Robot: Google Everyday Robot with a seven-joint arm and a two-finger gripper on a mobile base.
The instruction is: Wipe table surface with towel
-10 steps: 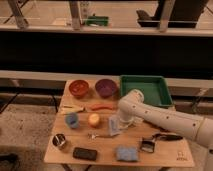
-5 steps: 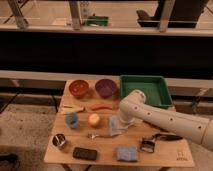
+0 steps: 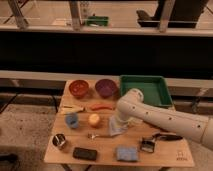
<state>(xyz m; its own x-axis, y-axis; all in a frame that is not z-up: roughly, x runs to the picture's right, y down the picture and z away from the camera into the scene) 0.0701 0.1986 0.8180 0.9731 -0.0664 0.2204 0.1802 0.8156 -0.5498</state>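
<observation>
A pale grey towel lies crumpled on the wooden table, near its middle. My white arm reaches in from the right, and its gripper points down onto the towel, mostly hidden by the arm's own bulk. A folded blue cloth lies near the table's front edge, in front of the gripper and apart from it.
Red bowl, purple bowl and green tray stand at the back. A red chili, yellow fruit, blue cup, fork, can, black device and black tool lie around.
The arm has shifted very slightly to the left, and the towel under it has changed shape. Nothing else has moved.
</observation>
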